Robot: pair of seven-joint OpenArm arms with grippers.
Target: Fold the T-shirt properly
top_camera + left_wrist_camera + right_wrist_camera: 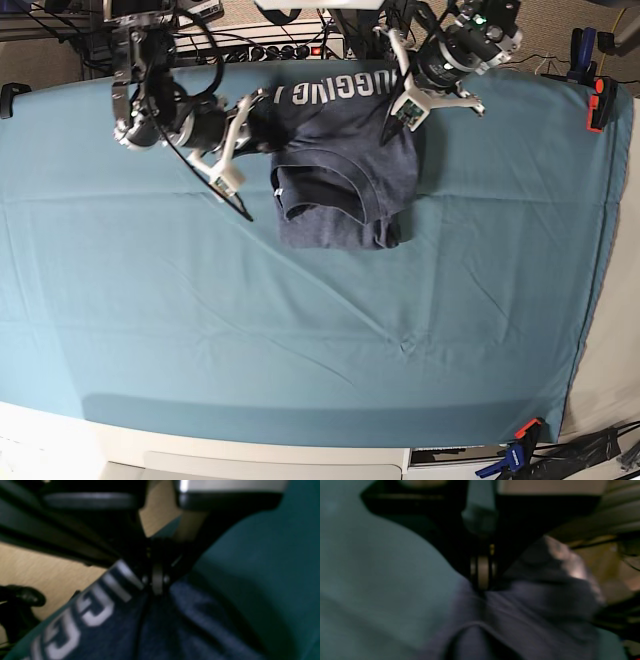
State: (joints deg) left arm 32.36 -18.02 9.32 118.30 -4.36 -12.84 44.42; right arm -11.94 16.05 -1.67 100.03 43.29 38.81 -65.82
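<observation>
T-shirt [340, 170]: dark blue-grey, heathered, short-sleeved; lies at the far middle of the tabletop [300, 330], on the teal cloth [150, 300] that covers it; partly folded, the lower body doubled into a compact block nearest the camera in the base view, the ribbed collar [318, 176] showing within that block; the far edge lifted off the cloth and turned over, white block lettering [330, 92] reading upside down along it. Left claw [402, 112]: at the T-shirt's far corner on the base view's right; jaws closed tight, pinching the T-shirt's edge just beside the lettering, as the left wrist view shows [157, 585]. Right claw [262, 112]: at the T-shirt's opposite far corner, on the base view's left; jaws likewise closed tight on a bunched piece of the T-shirt's fabric, seen in the right wrist view [482, 585], though that view is blurred. Clamps [596, 100]: orange and black, at the tabletop's far right edge, well apart from the T-shirt; a further pair [515, 450] at the near right corner.
</observation>
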